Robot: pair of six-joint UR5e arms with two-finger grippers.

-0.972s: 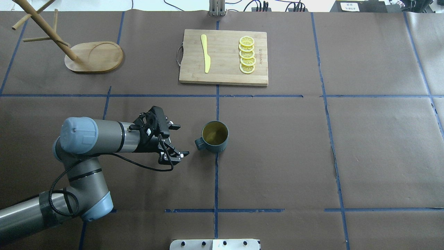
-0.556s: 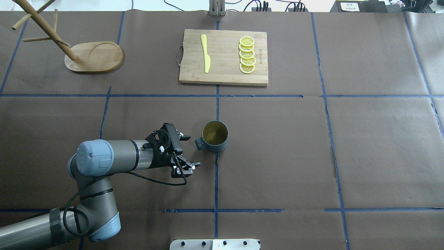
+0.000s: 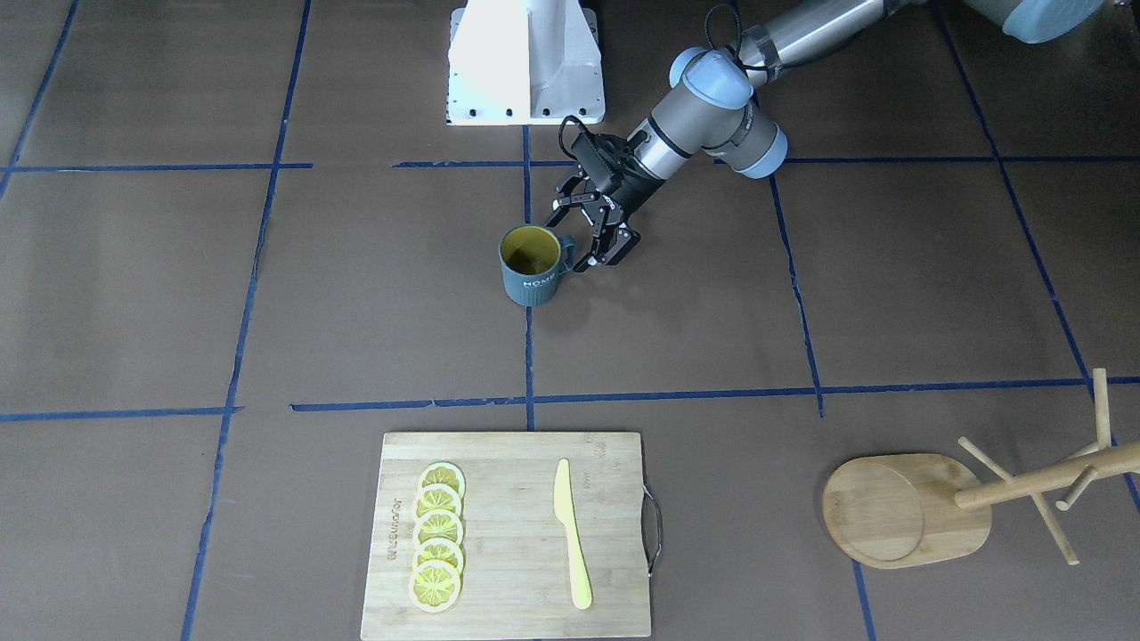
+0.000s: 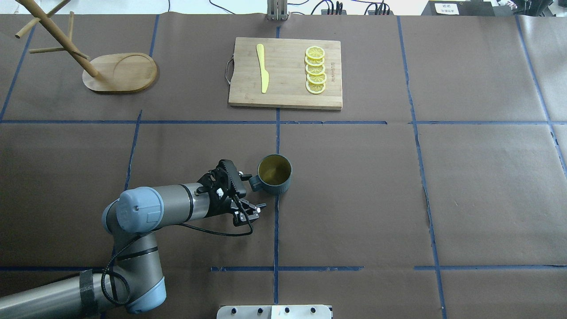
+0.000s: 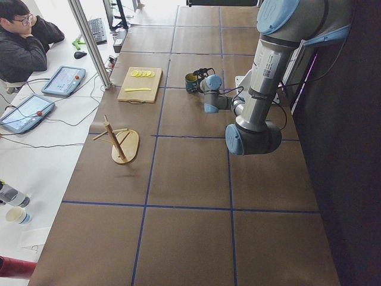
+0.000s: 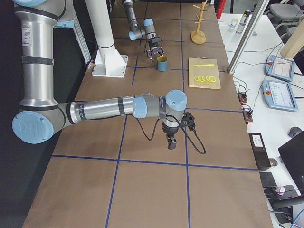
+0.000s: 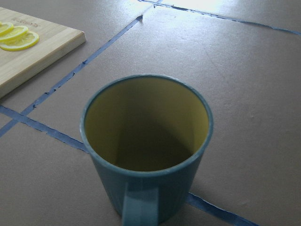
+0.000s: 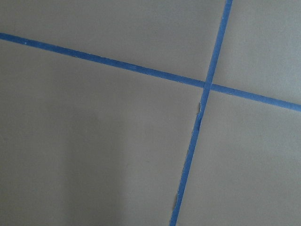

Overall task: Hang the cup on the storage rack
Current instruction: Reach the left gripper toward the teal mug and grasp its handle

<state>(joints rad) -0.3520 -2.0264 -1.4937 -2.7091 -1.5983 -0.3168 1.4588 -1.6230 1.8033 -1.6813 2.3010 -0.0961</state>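
The dark teal cup [image 4: 274, 175] with yellow inside stands upright near the table's middle, its handle [image 4: 254, 182] pointing toward my left arm. It shows "HOME" lettering in the front-facing view [image 3: 532, 265] and fills the left wrist view [image 7: 146, 141]. My left gripper [image 4: 253, 190] is open, lying sideways, its fingers on either side of the handle without closing on it. The wooden storage rack [image 4: 124, 73] stands at the far left corner, its pegs empty. My right gripper [image 6: 171, 142] shows only in the exterior right view, low over bare table; it is open.
A bamboo cutting board [image 4: 288, 84] with several lemon slices [image 4: 315, 71] and a yellow knife [image 4: 262, 68] lies at the back centre. Blue tape lines cross the brown table cover. The robot's white base plate [image 3: 525, 62] is at the near edge.
My left arm has moved right and toward the cup, bringing the open gripper from well left of it up to its handle. The cup has not moved.
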